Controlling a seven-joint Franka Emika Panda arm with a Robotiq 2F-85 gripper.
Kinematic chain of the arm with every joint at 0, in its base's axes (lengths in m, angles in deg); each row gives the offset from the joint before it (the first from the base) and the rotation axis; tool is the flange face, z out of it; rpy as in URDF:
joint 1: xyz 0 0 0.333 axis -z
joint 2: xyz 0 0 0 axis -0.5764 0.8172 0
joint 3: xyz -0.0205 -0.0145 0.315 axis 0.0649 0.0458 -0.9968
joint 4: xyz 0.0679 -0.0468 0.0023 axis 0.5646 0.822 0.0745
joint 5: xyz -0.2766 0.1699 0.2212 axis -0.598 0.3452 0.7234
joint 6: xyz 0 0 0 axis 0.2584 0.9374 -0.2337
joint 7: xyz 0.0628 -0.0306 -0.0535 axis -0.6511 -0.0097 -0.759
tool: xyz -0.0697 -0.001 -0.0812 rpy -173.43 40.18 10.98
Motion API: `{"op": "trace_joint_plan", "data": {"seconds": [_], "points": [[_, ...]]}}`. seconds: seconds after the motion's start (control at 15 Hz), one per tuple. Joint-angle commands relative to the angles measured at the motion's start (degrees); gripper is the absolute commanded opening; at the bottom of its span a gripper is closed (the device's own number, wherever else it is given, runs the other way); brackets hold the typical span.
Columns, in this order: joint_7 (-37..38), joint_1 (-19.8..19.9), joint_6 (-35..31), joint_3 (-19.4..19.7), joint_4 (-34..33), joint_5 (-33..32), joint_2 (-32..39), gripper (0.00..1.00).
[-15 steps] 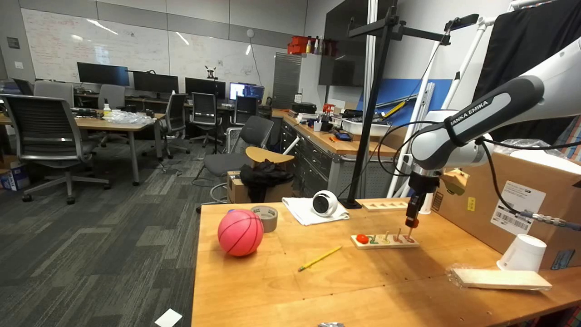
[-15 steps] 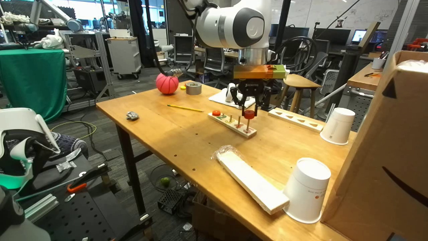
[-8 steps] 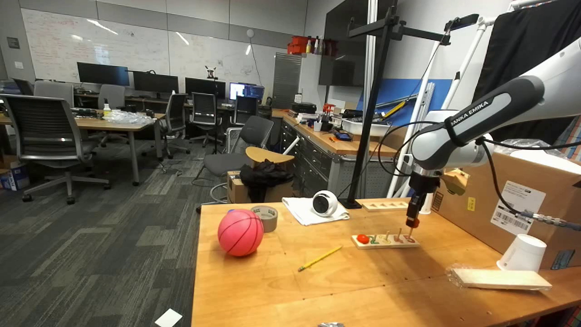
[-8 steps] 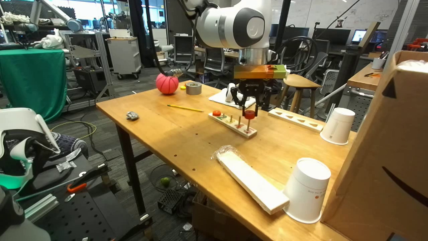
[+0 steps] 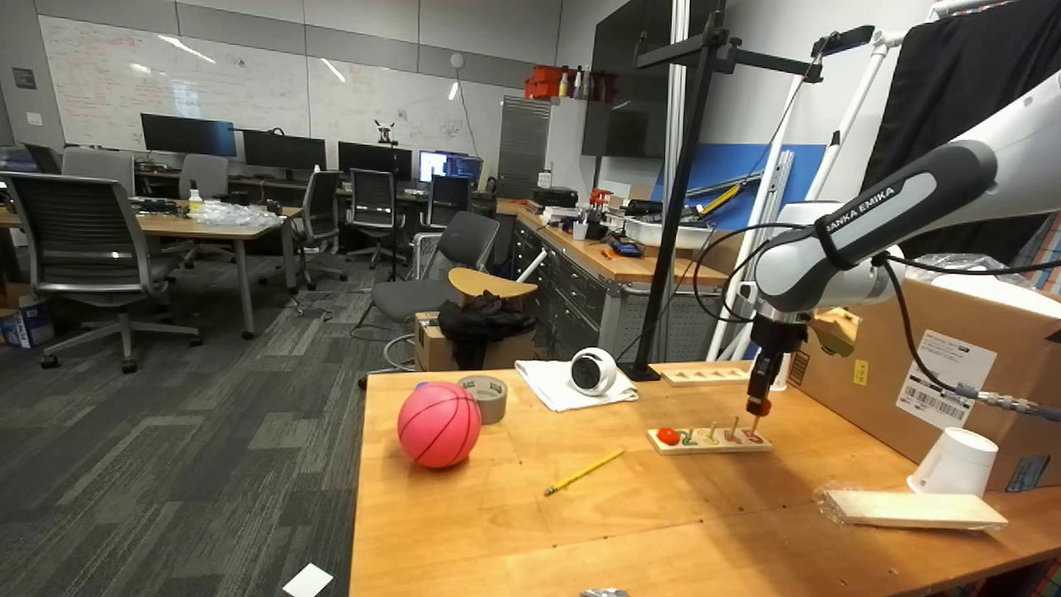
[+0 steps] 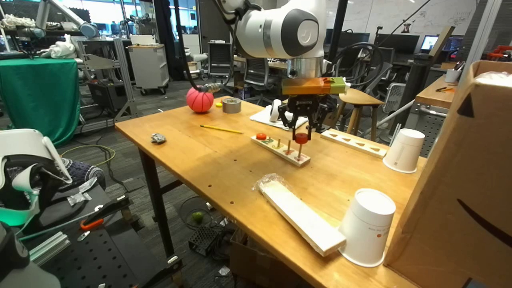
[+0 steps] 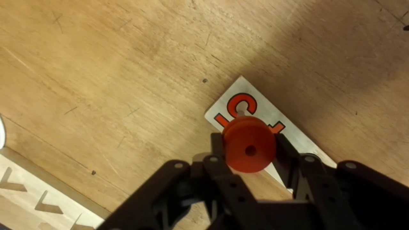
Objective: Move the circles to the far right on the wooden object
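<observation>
1. Hanging above the right-hand end of the wooden board [image 5: 719, 448], the gripper [image 5: 756, 408] appears side-on in an exterior view, with a red circle [image 5: 765, 408] at its tips; how firmly it holds cannot be told from this angle. A second circle [image 5: 668, 436] rests at the board's left end. Elsewhere on the table [image 5: 646, 547] are a pinkish-red ball [image 5: 439, 424], a tape roll [image 5: 491, 404] just beside it, a pencil [image 5: 584, 473] and a white round device [image 5: 605, 373] on a cloth [image 5: 543, 381].
2. In an exterior view, the fingers [image 6: 294, 134] stand either side of the red circle, clamped on it. A tall peg [image 6: 300, 152] runs from the board's near end up to the circle's underside; shorter pegs [image 6: 289, 145] stand between there and the second circle, low at the opposite end. A strip with triangular cut-outs [image 6: 354, 144] lies near the board.
3. In the wrist view, both fingers touch the red circle's sides. Beyond it, the tall peg rises from a red printed figure [image 7: 231, 105]; whether it enters the circle's hole cannot be made out.
</observation>
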Motion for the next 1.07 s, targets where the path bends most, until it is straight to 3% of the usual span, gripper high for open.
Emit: {"op": "trace_joint_plan", "data": {"seconds": [0.0, 1.0], "points": [[0.5, 0.1, -0.3, 0.4, -0.7, -1.3, 0.6, 0.21], [1.0, -0.1, 0.3, 0.6, -0.9, -2.1, -0.1, 0.21]]}}
